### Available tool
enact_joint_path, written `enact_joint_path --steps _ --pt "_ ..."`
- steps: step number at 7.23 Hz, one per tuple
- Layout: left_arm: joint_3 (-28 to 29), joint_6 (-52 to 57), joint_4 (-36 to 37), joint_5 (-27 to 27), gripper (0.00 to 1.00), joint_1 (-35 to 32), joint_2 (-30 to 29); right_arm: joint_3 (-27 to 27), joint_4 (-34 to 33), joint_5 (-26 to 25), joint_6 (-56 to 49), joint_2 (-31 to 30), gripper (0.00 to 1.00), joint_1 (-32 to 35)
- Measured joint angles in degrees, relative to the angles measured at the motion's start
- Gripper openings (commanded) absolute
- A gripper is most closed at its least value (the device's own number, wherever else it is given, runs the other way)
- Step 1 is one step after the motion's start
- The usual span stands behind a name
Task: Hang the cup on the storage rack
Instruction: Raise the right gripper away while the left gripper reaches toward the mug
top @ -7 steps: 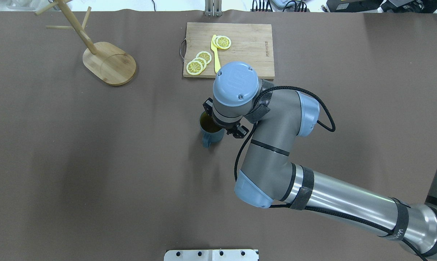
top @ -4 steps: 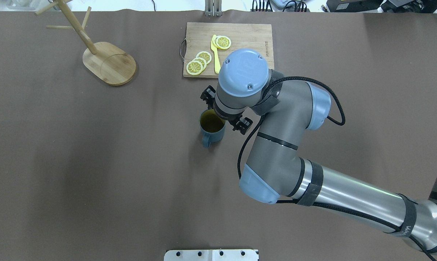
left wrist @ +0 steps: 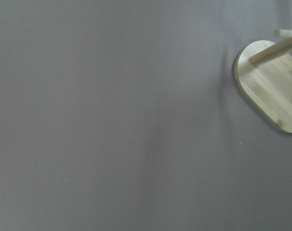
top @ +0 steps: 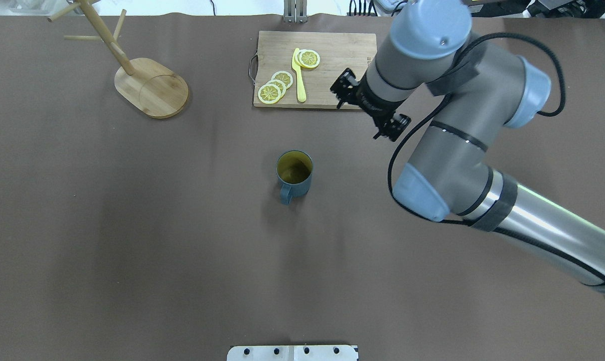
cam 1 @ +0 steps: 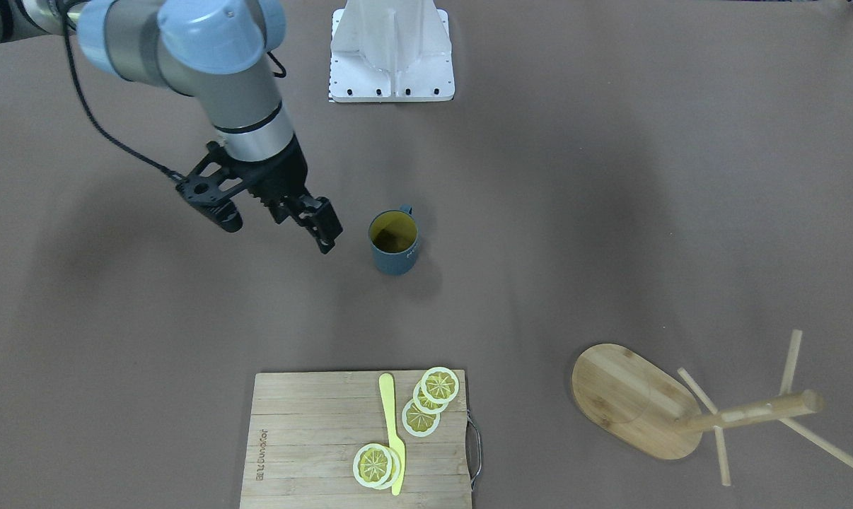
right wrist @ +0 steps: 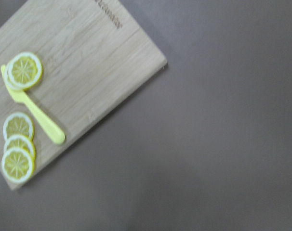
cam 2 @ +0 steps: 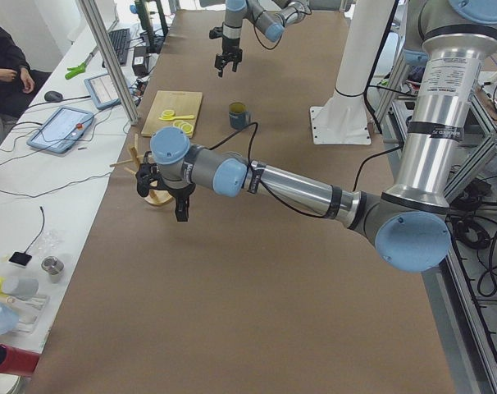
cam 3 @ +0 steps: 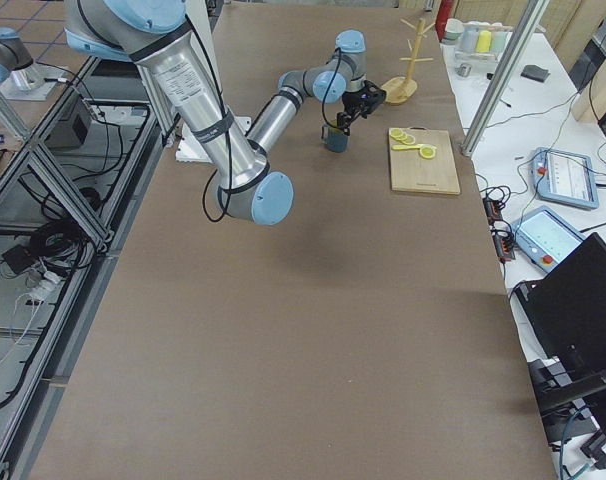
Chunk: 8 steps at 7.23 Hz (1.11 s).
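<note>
Open and empty: right tool (cam 1: 278, 232), near the cup (cam 1: 394, 249), upright on the tabletop (cam 1: 610, 177), handle toward the robot. Farther from the cup, by the storage rack (cam 1: 610, 389): left tool (cam 2: 162, 201), also open and empty.

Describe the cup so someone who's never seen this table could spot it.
On the brown table, find the bamboo cutting board with lemon slices at the far edge. Nearer the robot, alone mid-table, stands the cup: upright, its loop handle toward the robot. Unlike the wooden board and storage rack, it is slate-blue outside, yellow inside.
</note>
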Motion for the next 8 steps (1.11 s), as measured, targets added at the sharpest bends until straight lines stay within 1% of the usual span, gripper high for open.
enact_joint_path --steps 1,2,4,5,6,8 --pt "-1.06 -5.01 -0.75 0.12 0.99 2.96 -2.83 -0.02 0.05 1.26 -4.36 -2.14 1.0 4.0" --pt "-1.8 -10.35 -4.17 1.75 0.98 6.57 -5.18 -0.19 0.07 3.28 -9.85 -4.31 1.0 8.03" --pt "-2.35 -23.14 -17.06 10.42 0.98 16.79 -7.16 -1.48 -0.07 8.43 -22.86 -7.9 1.0 15.28" --pt "-2.77 -29.16 -21.8 14.56 0.97 21.46 -8.13 -2.88 -0.09 10.86 -28.52 -8.99 1.0 18.26" --pt "-3.52 -33.15 -24.12 18.48 0.97 25.77 -9.57 -4.44 -0.05 12.82 -32.88 -9.53 1.0 20.6" --pt "-3.97 -35.21 -25.34 27.31 0.95 34.79 -14.12 -6.08 0.14 14.58 -36.52 -10.0 1.0 22.67"
